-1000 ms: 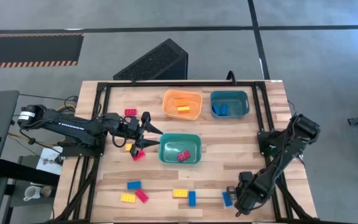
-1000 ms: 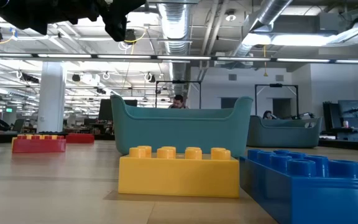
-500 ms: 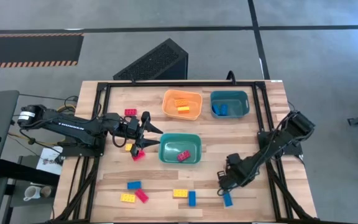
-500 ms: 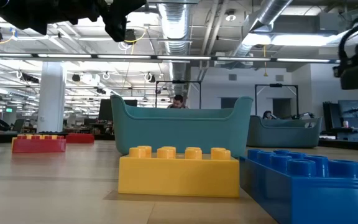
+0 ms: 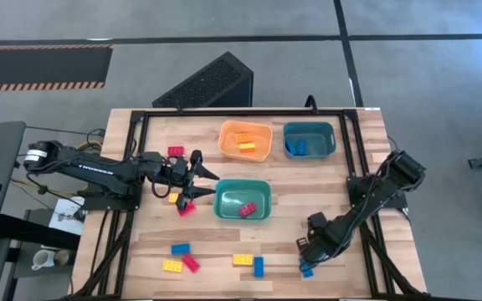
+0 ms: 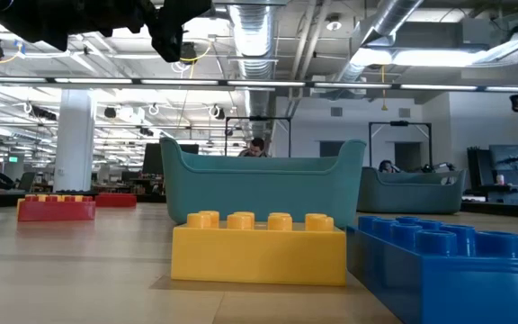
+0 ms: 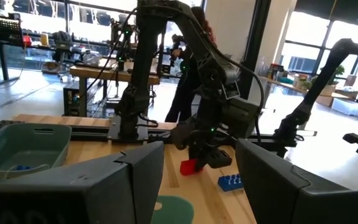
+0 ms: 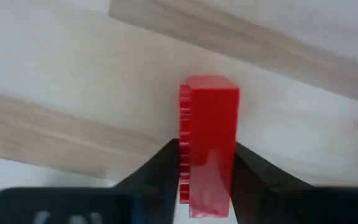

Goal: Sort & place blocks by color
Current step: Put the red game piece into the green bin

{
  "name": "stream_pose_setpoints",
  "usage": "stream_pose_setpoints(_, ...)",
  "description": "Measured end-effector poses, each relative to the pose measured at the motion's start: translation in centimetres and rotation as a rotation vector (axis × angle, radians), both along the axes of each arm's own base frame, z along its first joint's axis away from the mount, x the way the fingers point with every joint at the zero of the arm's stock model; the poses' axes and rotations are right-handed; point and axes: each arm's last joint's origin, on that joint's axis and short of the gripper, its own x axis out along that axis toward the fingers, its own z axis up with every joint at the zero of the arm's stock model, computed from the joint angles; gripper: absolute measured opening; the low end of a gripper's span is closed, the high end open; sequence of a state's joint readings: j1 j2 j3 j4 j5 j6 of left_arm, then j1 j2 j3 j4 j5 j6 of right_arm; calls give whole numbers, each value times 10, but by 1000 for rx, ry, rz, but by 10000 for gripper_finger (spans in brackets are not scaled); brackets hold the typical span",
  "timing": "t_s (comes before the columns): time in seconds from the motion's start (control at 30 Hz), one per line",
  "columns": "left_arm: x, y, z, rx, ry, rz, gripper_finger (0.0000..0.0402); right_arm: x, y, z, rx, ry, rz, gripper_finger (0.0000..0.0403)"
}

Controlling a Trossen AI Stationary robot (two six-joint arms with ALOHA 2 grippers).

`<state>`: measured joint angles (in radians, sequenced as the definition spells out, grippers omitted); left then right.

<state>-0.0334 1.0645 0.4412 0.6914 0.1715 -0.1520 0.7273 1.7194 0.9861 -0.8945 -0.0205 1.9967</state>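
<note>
My right gripper point(image 5: 311, 246) hovers over the table's near right part, shut on a red block point(image 8: 208, 140); the left wrist view also shows that red block point(image 7: 191, 166). A blue block point(image 5: 306, 269) lies just nearer than it. My left gripper point(image 5: 201, 176) is open and waits above the table's left part, beside a yellow block point(image 5: 172, 198) and a red block point(image 5: 187, 207). More blocks lie flat along the near edge: blue point(image 5: 180, 248), yellow point(image 5: 172, 265), red point(image 5: 192, 263), yellow point(image 5: 243, 259), blue point(image 5: 258, 267). Another red block point(image 5: 176, 151) lies far left. My right gripper pinches the red block by its studded top and flat underside between both fingers point(image 8: 164, 169), coming from above and pointing down. The fingers cover its near half, and its other end point(image 8: 211, 87) sticks out past them. In the left wrist view it hangs just above the tabletop.
An orange bin point(image 5: 232, 150) holds two yellow blocks and a blue-green bin point(image 5: 329, 142) holds blue blocks, both at the far edge. A green bin point(image 5: 224, 205) at mid-table holds a red block. A black frame rail point(image 5: 249, 112) borders the table.
My right gripper has left the near right corner beside the blue block, swung toward the table's middle and far side, then come back slightly toward the near edge. The blue block has stayed where it was.
</note>
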Motion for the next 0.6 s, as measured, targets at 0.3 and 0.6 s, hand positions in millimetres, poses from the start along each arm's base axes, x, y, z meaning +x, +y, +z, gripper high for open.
stream_pose_setpoints(0.3, 0, 0, 0, 1, -2, 0, 187, 12, -8, 8, -252, -242, 5, 88)
stream_pose_setpoints(0.6, 0, 1, 0, 14, -3, 27, 187, 45, -30, 68, -639, -752, 61, 88)
